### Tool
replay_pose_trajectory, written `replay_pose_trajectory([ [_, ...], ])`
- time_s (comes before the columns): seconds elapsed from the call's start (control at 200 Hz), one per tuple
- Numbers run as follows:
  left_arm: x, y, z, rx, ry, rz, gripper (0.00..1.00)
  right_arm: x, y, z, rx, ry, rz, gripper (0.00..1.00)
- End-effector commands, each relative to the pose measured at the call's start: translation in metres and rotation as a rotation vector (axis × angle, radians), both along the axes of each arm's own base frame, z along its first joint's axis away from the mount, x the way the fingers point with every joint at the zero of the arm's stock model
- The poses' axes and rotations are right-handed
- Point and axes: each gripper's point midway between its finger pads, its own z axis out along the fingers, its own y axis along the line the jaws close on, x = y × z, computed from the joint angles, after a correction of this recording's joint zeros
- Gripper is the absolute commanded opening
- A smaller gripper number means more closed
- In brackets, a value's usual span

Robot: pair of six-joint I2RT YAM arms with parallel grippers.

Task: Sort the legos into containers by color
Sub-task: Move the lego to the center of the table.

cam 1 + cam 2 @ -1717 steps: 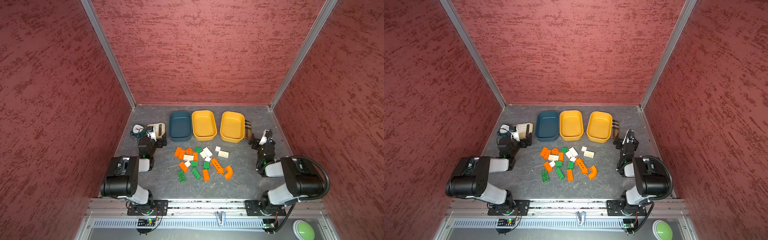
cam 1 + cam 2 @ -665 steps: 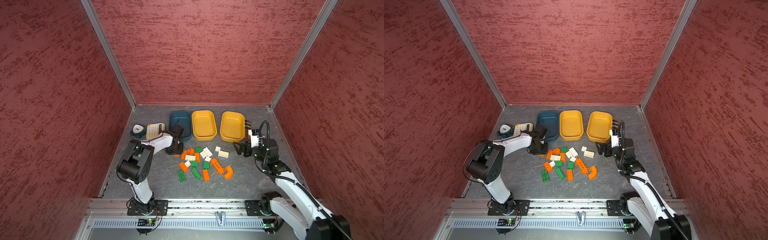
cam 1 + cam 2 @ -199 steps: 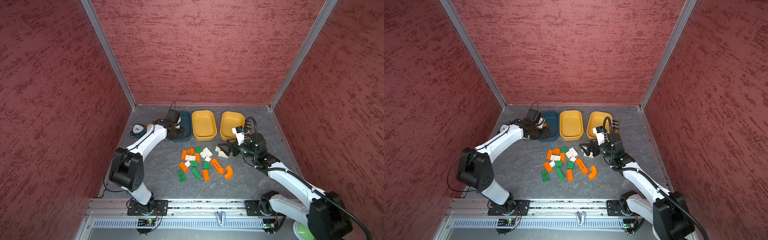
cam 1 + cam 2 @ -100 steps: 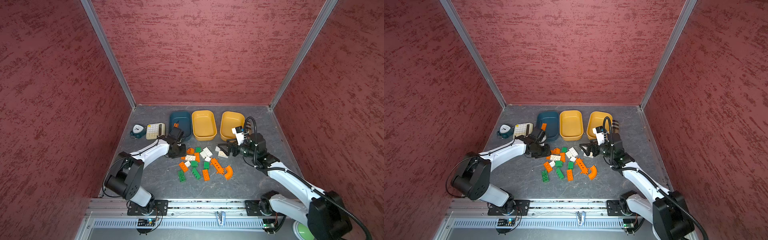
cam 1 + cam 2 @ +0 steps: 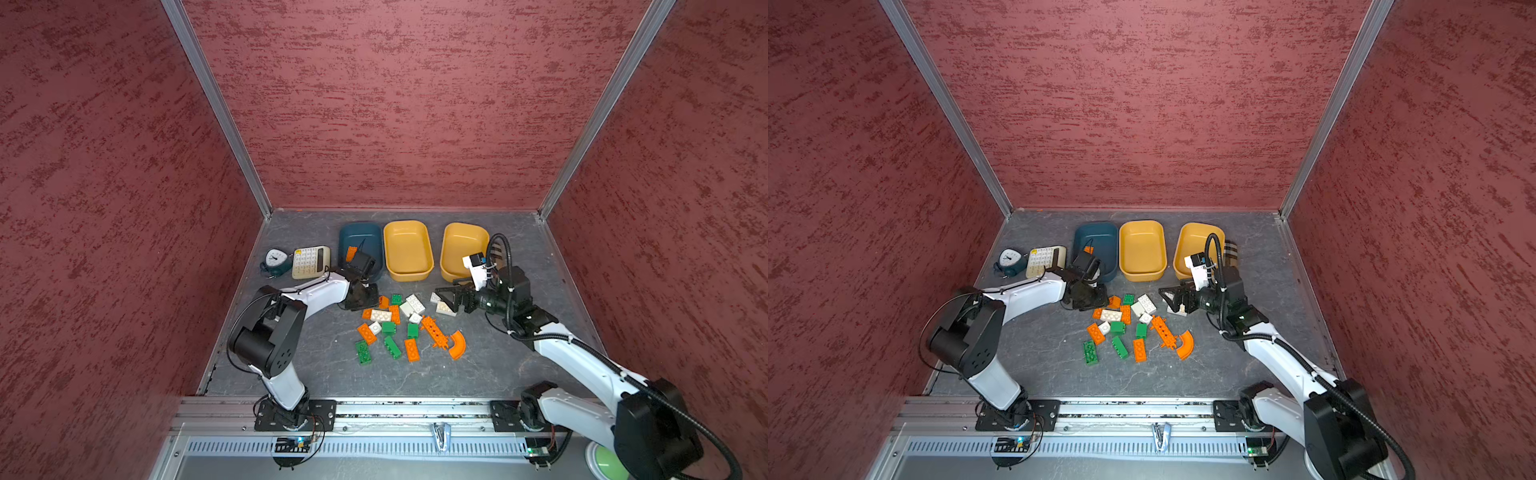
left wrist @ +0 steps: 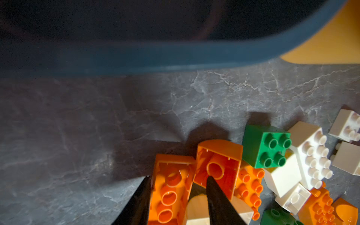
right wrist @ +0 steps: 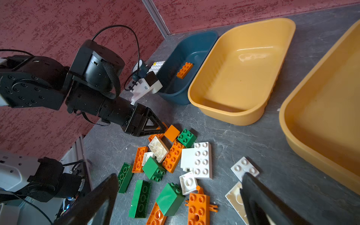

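Observation:
Orange, green and white legos lie in a loose pile mid-floor, with an orange arc at its near right. Behind stand the containers: a teal tub holding one orange brick, and two bare yellow tubs. My left gripper is down at the pile's far left edge. Its jaws straddle an upturned orange brick, one finger against it and a gap at the other. My right gripper hovers wide open over white pieces at the pile's right.
A teal clock and a cream calculator sit left of the teal tub. A plaid object shows beside the right yellow tub. Red walls close in three sides; a metal rail runs along the front.
My left gripper came from over the teal tub down to the pile's far left edge, its jaws narrowing round an orange brick. The right arm has swung in over the pile's right.

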Motion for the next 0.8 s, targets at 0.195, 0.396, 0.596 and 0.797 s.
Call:
replay_pose_trajectory([
  [0.195,-0.011,0.014,-0.008,0.138,0.034,-0.038,0.47,-0.002,0.000,-0.005,-0.026,-0.014,0.003,0.99],
  [0.396,-0.016,0.027,-0.009,0.206,0.051,-0.053,0.47,-0.002,0.000,-0.005,-0.027,-0.015,0.001,0.99],
  [0.596,-0.012,0.042,-0.003,0.286,0.040,-0.052,0.47,-0.002,-0.001,-0.005,-0.027,-0.017,0.002,0.99],
  [0.797,-0.013,0.036,-0.006,0.221,0.062,-0.052,0.47,-0.003,-0.001,-0.006,-0.029,-0.018,-0.001,0.99],
])
